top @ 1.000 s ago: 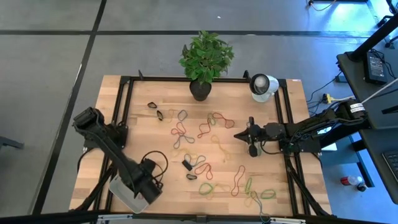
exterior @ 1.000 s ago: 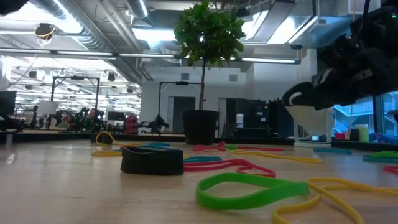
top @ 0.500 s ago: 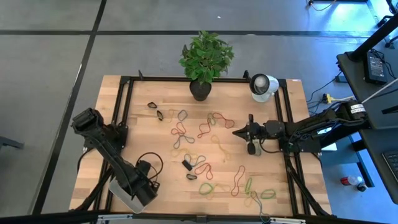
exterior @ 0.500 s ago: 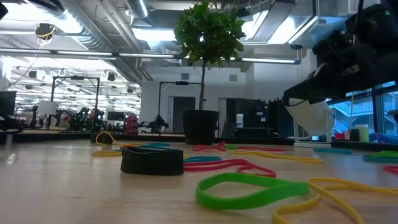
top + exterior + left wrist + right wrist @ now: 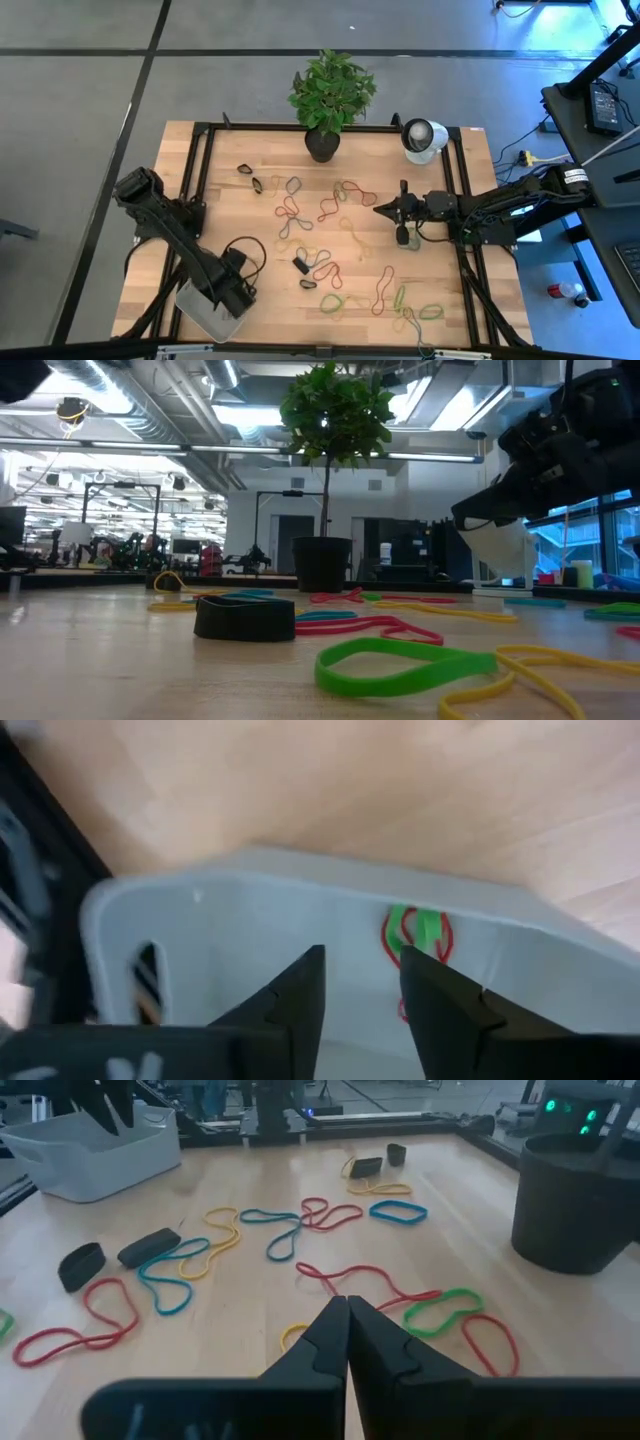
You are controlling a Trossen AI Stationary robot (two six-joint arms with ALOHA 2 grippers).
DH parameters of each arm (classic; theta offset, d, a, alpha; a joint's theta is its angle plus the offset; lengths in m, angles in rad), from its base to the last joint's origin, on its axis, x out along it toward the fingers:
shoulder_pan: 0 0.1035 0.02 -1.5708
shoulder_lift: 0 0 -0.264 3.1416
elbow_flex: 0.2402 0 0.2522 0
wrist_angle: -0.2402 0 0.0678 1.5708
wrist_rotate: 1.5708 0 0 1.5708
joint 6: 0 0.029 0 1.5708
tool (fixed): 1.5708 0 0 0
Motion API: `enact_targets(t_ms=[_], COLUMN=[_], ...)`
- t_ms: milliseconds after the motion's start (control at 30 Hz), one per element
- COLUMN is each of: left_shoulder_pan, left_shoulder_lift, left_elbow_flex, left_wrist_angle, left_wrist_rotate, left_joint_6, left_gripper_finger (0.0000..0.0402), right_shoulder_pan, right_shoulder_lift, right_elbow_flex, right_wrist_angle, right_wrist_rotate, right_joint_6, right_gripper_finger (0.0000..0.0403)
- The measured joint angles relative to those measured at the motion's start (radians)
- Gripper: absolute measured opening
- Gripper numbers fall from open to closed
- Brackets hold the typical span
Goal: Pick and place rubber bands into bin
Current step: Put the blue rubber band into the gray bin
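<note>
So I've got the left gripper (image 5: 362,995) parked right over the bin (image 5: 230,920), fingers spread apart with nothing pinched between them. Looking past them I can see a red and green band (image 5: 417,935) lying on the bin floor, so I'd call this the drop-off step: band's in, hand's empty.

On the overhead, the bin (image 5: 203,316) sits at about 7 o'clock on the table (image 5: 240,215), near the front-left corner, with the left gripper (image 5: 235,290) at its edge. The right gripper (image 5: 381,211) hangs over toward 3 o'clock, pinched shut on nothing, well above the wood.

Loads of rubber bands (image 5: 330,270) are scattered from the centre down to 5 o'clock, plus a few up near 11 (image 5: 252,176). Nowhere near done, I reckon.

Next move, I figure: lift the left arm clear of the bin wall, swing toward the nearest loops around 6 o'clock, and come down flat enough to pinch a thin floppy band off bare wood. There's a small black block (image 5: 300,266) in that cluster I'd steer around.
</note>
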Motion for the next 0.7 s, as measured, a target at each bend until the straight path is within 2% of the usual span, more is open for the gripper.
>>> enact_targets(t_ms=[133,333,500,600,700], left_shoulder_pan=[0.065,0.167,0.258,0.316,0.374], left_shoulder_lift=[-0.085,-0.174,-0.17,-0.153,-0.15], left_elbow_flex=[0.001,0.002,0.002,-0.022,-0.087], left_wrist_angle=[-0.048,-0.109,-0.107,-0.032,0.173], left_wrist_rotate=[-0.063,-0.347,-0.479,-0.532,-0.552], left_joint_6=[0.09,0.262,0.479,0.625,0.825], left_gripper_finger=[0.0101,0.0085,0.0077,0.0069,0.0056], right_shoulder_pan=[0.0,0.0,0.0,0.0,0.0], right_shoulder_lift=[0.0,0.0,0.0,0.0,0.0], right_elbow_flex=[0.0,0.0,0.0,0.0,0.0], right_wrist_angle=[-0.02,-0.021,-0.021,-0.021,-0.021], right_wrist_rotate=[0.0,0.0,-0.001,-0.001,-0.002], right_joint_6=[0.003,0.002,0.031,0.059,0.087], right_gripper_finger=[0.0012,0.0012,0.0012,0.0012,0.0012])
